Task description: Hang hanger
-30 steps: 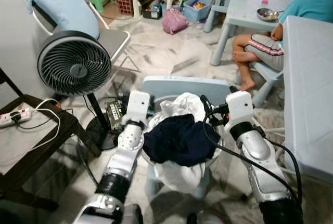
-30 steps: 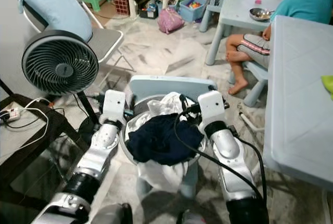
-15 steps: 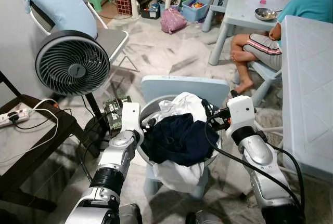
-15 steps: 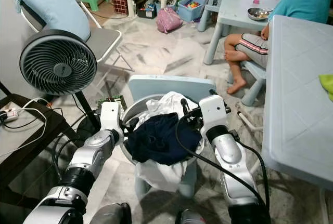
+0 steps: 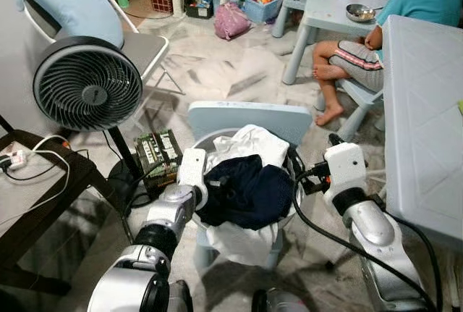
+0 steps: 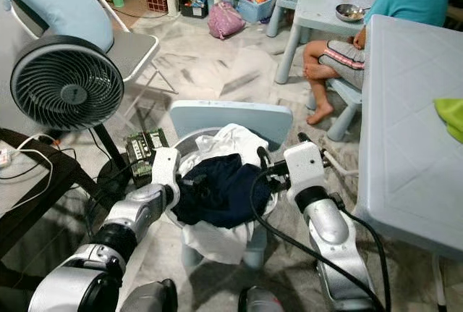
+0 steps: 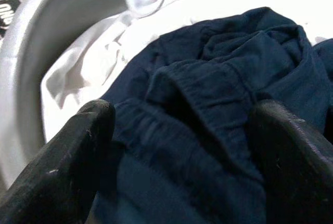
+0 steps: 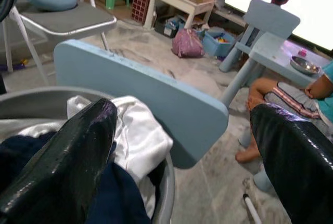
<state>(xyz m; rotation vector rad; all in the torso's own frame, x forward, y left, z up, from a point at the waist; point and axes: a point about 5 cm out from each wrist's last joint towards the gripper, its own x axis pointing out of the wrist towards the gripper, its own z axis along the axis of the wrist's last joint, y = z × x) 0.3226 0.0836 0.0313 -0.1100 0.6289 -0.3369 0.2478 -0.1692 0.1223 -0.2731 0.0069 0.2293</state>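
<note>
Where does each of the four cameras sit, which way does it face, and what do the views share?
Left eye view: on the head, looking down at the round grey laundry basket on the pale blue chair; both silver arms show.
Right eye view: beside it, same scene.
Left wrist view: along the open left gripper over the navy blue garment.
Right wrist view: along the open right gripper, across the basket rim towards a seated person.
All views share the white cloth.
</note>
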